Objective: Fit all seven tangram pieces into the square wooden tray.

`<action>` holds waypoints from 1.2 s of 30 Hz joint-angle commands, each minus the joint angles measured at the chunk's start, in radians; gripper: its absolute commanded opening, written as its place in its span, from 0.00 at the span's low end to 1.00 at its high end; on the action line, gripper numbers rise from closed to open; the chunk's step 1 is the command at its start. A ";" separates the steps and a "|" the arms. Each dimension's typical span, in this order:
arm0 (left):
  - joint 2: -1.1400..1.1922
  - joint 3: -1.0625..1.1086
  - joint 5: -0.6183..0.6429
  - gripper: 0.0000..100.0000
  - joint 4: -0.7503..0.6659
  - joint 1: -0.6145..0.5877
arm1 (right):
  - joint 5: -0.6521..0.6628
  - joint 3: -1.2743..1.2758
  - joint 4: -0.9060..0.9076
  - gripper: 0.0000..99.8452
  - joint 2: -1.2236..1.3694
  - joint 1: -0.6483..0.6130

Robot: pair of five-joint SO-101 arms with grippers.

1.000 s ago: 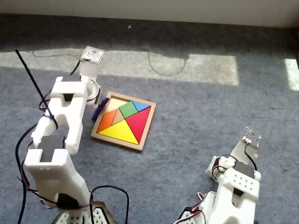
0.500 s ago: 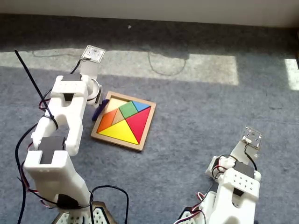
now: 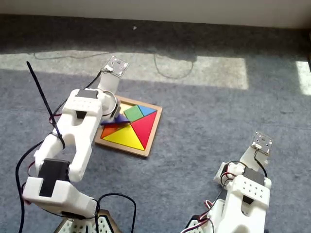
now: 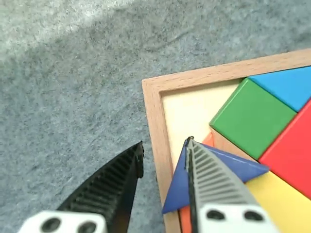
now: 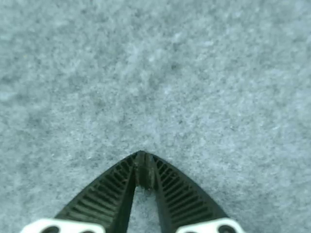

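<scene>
— Two arms at it, then. What's the one on the left doing?

— The left gripper point(image 4: 164, 143) has its fingers spread, grasping nothing. They straddle the rim of the square wooden tray point(image 4: 204, 75) near its far left corner. One finger is outside over the grey carpet point(image 4: 73, 97), and the other is inside, lying across the dark blue triangle point(image 4: 177, 189).

— Is that triangle seated?

— No. It sits askew on the other pieces, with one corner riding over the rim. A patch of bare tray floor shows beside it.

— And the rest of the tray?

— From above, the tray sits on the carpet left of the middle. The green square point(image 3: 132, 113) and the light blue triangle point(image 3: 146, 109) lie flat along the far side. The red triangle point(image 3: 143, 127) fills the right part, and the yellow triangle point(image 3: 124, 137) fills the near side.

— And over on the right?

— The right gripper point(image 5: 143, 155) is clenched, tips meeting, with nothing between them. It points down at plain carpet, well apart from the tray.
</scene>
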 commanded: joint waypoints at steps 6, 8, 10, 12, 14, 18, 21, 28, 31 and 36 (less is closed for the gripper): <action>-0.111 0.027 0.071 0.16 -0.012 -0.041 | 0.009 0.002 -0.007 0.00 -0.007 0.013; -0.145 0.071 0.071 0.16 -0.037 -0.041 | 0.009 0.002 -0.007 0.00 -0.007 0.013; -0.180 0.130 0.068 0.16 -0.074 -0.041 | 0.009 0.002 -0.007 0.00 -0.007 0.013; -0.222 0.183 0.066 0.16 -0.095 -0.041 | 0.009 0.002 -0.007 0.00 -0.007 0.015; -0.260 0.223 0.063 0.16 -0.097 -0.041 | 0.009 0.002 -0.007 0.00 -0.007 0.015; -0.278 0.249 -0.009 0.16 -0.098 -0.035 | 0.009 0.002 -0.007 0.00 -0.007 0.015; -0.228 0.246 -0.011 0.16 -0.137 -0.016 | 0.009 0.002 -0.007 0.00 -0.007 0.015; -0.051 0.067 -0.006 0.16 -0.109 0.013 | 0.009 0.002 -0.007 0.00 -0.007 0.016; 0.033 -0.045 -0.005 0.16 -0.037 0.015 | 0.009 0.002 -0.007 0.00 -0.007 0.016; 0.125 -0.173 0.098 0.16 0.008 0.008 | 0.009 0.002 -0.007 0.00 -0.007 0.016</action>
